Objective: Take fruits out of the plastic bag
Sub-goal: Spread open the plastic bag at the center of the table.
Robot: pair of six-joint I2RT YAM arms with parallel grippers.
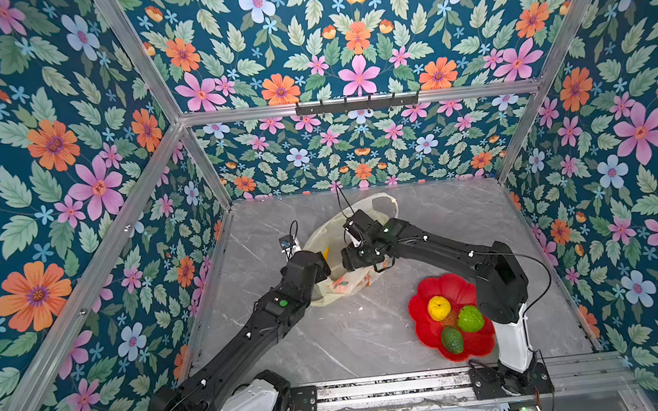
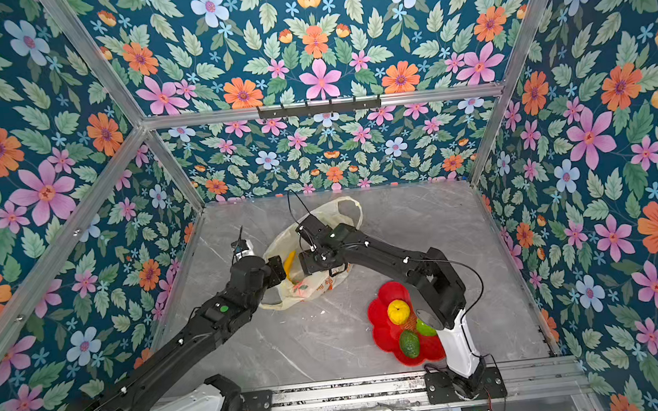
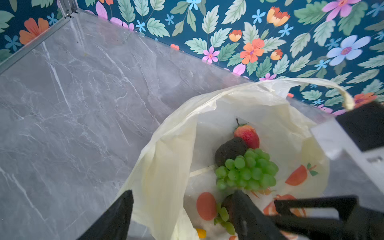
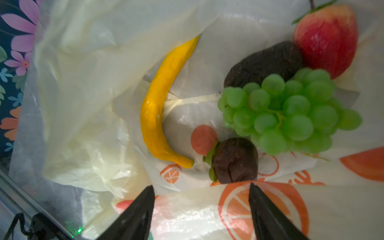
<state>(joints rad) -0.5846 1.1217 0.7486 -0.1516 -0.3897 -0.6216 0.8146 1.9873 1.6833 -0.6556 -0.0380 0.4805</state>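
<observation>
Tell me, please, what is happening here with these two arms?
Two robot arms are emptying a bag of toy fruit. Both grippers are open and hold nothing: the left gripper straddles the bag's rim, the right gripper points in at a dark fruit. A banana, grapes, a strawberry and another dark fruit also lie inside. A lemon, an apple and an avocado are already on the red plate.

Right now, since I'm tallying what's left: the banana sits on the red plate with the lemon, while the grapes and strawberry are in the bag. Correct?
No. The banana lies inside the bag, not on the red plate, as the right wrist view shows. The lemon is on that plate, and the grapes and strawberry are in the bag.
</observation>
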